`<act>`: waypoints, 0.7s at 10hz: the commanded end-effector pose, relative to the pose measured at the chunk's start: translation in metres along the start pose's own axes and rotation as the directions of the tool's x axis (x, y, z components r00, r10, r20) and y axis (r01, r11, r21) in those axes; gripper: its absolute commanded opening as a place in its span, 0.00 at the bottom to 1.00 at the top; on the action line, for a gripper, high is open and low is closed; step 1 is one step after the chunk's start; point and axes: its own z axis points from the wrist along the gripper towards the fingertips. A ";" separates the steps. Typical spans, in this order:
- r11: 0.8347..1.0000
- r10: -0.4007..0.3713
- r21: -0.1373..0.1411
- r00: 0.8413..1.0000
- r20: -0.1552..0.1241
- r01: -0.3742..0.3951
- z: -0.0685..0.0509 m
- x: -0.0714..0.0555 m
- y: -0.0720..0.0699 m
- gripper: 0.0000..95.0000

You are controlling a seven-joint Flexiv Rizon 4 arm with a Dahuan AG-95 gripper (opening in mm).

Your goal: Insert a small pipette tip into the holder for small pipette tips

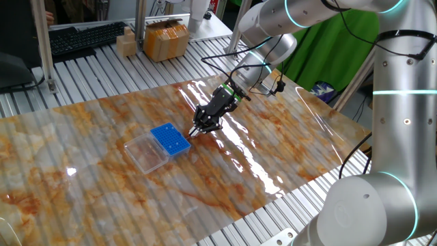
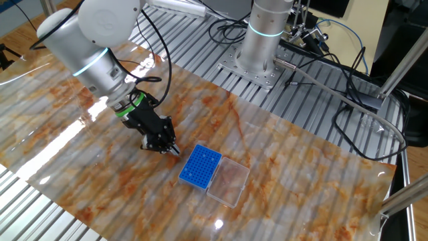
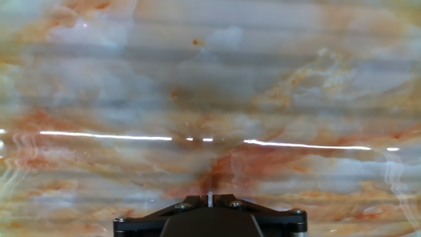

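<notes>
Desk: Fingers first. What does the black two-finger gripper (image 1: pixel 197 130) hold?

Field: Its jaws are pressed together low over the glossy orange-and-white marbled table sheet (image 1: pixel 287 164). In the hand view a thin pale sliver (image 3: pixel 209 195) stands at the closed tips, probably the small pipette tip, though too tiny to confirm.

Desk: Risk?

Field: A pinch that slight could let the tip slip or tilt, then miss a hole. The bright blue rectangular holder for small pipette tips (image 2: pixel 200 167) sits just beside the gripper, touching a clear plastic tray (image 2: pixel 228 182).

Desk: Views differ?

Field: Only the fixed cameras show holder and tray; the hand view shows neither.
</notes>
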 end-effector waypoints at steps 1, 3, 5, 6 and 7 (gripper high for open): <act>1.000 -0.007 0.000 1.000 0.005 0.007 -0.002 0.001 -0.001 0.00; 1.000 -0.011 0.000 1.000 0.015 0.011 -0.005 0.003 -0.002 0.00; 1.000 -0.014 -0.001 1.000 0.027 0.014 -0.008 0.005 -0.003 0.00; 1.000 -0.015 -0.001 0.999 0.034 0.015 -0.009 0.007 -0.003 0.00; 1.000 -0.015 0.000 0.999 0.042 0.015 -0.010 0.008 -0.003 0.00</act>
